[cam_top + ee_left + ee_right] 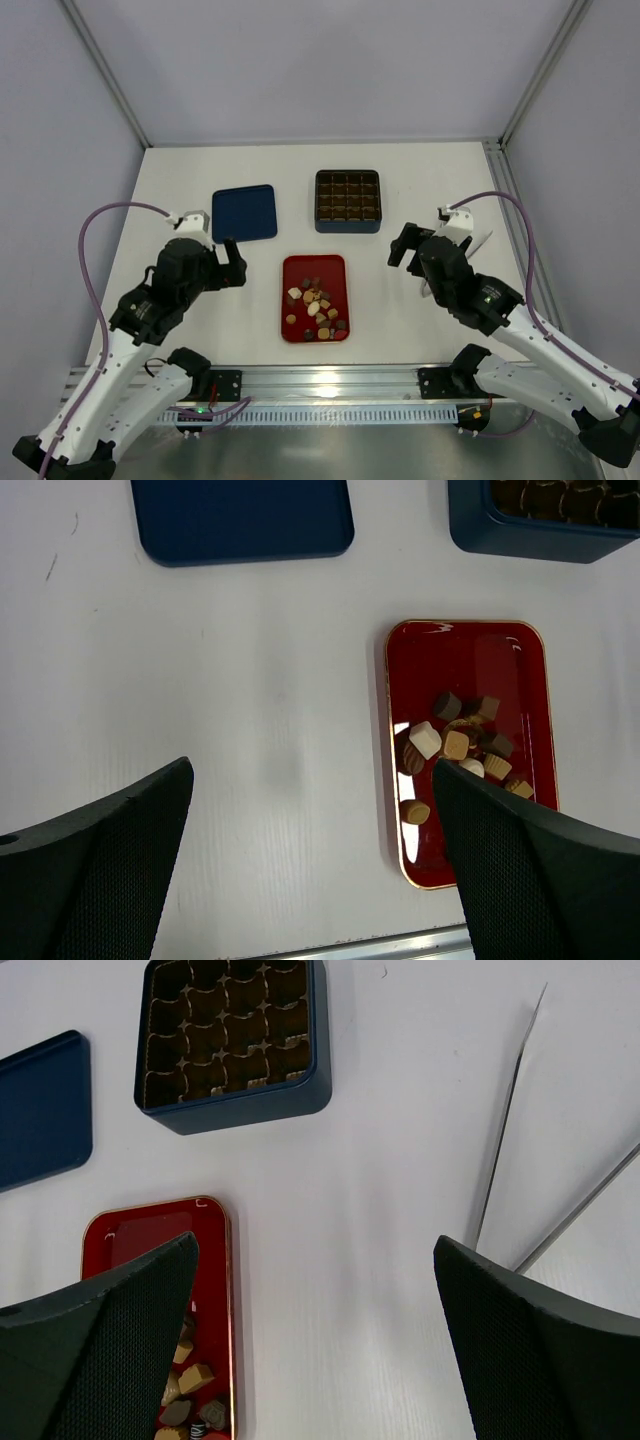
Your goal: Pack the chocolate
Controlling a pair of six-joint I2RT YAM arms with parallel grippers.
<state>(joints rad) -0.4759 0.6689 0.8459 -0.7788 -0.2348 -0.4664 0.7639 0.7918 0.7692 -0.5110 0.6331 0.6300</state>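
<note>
Top external view: the chocolate (316, 305), a loose heap of dark brown, tan and cream pieces, lies in the near half of the red tray (314, 265). The heap sits between the two tools, to the right of the left tool (236, 262) and to the left of the right tool (400, 246).

Left tool: jaws spread wide, nothing between them, held above the tabletop (420, 180). In the left wrist view the heap is just beside this tool's right finger, which hides part of the tray's near corner.

Right tool: jaws likewise spread wide, gripping nothing. In the right wrist view a few pieces show just below its left finger, which covers much of the tray.

The dark blue box (348, 227), with a brown grid liner, stands beyond the tray, ahead of the right tool and off to its left. The flat blue lid (245, 212) lies ahead of the left tool, beside the box and apart from it.
</note>
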